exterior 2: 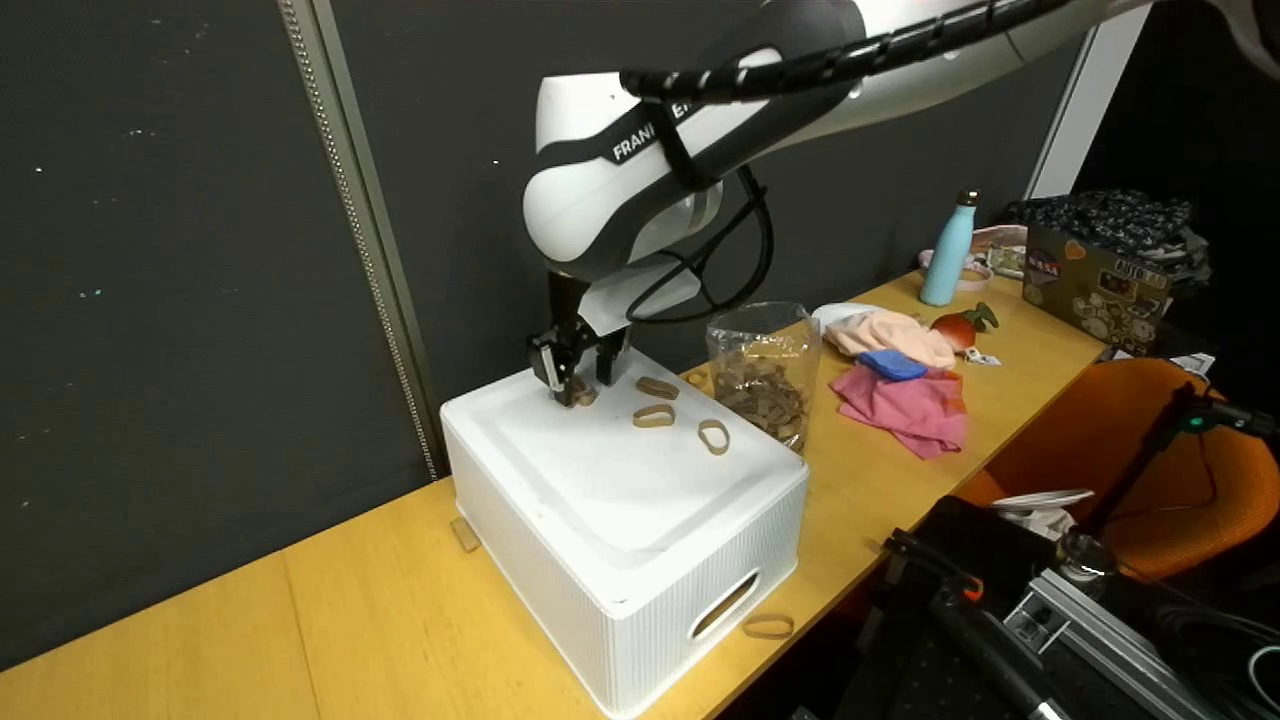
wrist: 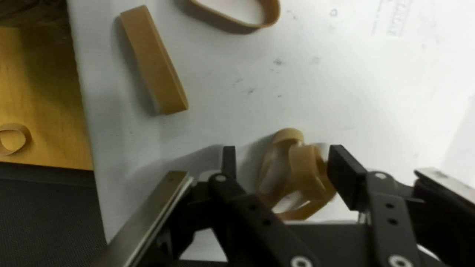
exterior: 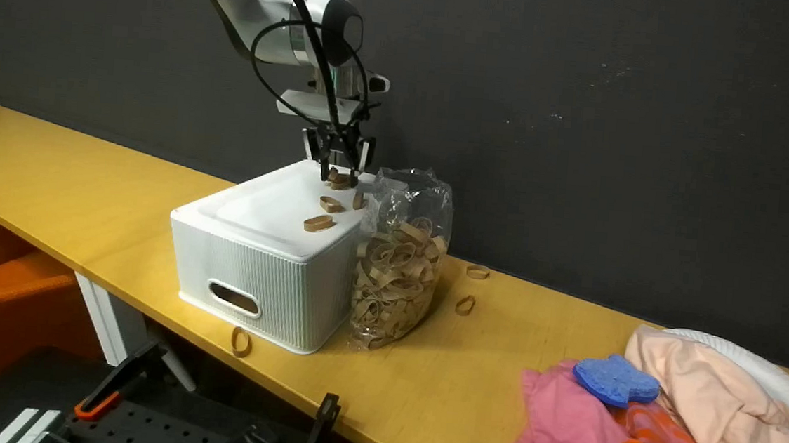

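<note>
Some bands [wrist: 306, 171] sit inside the parted pincer [wrist: 285, 161], near the box's [exterior 2: 615, 510] edge.

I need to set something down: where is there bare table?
The table is bare between the bag and pink cloth, bar two wallside bands; also across the white box from the bag, past one band. Crowded: the box's top, with bands under and beside the gripper.

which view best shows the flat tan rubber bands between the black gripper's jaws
The wrist view: the flat tan rubber bands appear large, loops visible, between the open jaws of the black two-fingered gripper. In both exterior views they are a small clump, partly hidden by the gripper.
</note>
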`<state>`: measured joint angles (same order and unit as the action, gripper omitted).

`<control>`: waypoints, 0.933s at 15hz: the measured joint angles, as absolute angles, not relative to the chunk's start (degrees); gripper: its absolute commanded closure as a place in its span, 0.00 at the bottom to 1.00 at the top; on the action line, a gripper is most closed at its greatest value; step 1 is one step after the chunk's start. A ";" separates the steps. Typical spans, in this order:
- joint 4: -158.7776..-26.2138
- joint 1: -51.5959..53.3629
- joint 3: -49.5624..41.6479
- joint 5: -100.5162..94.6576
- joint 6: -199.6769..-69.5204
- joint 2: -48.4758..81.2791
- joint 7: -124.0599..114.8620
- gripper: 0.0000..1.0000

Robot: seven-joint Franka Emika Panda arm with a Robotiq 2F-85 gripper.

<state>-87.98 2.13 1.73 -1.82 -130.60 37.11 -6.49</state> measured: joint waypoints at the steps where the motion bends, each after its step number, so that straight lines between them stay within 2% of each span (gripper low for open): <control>1: -87.83 2.13 1.73 -1.82 -130.60 37.29 -6.49 0.64; 3: -87.37 2.14 1.73 -1.82 -130.60 37.66 -6.49 0.87; 4: -87.21 2.14 1.73 -1.82 -130.60 37.79 -6.49 0.95; 5: -87.02 2.14 1.73 -1.82 -130.60 37.92 -6.49 0.99; 14: -85.46 2.30 1.71 -1.82 -130.60 37.37 -6.49 0.99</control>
<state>-85.46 2.30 1.71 -1.82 -130.60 37.37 -6.49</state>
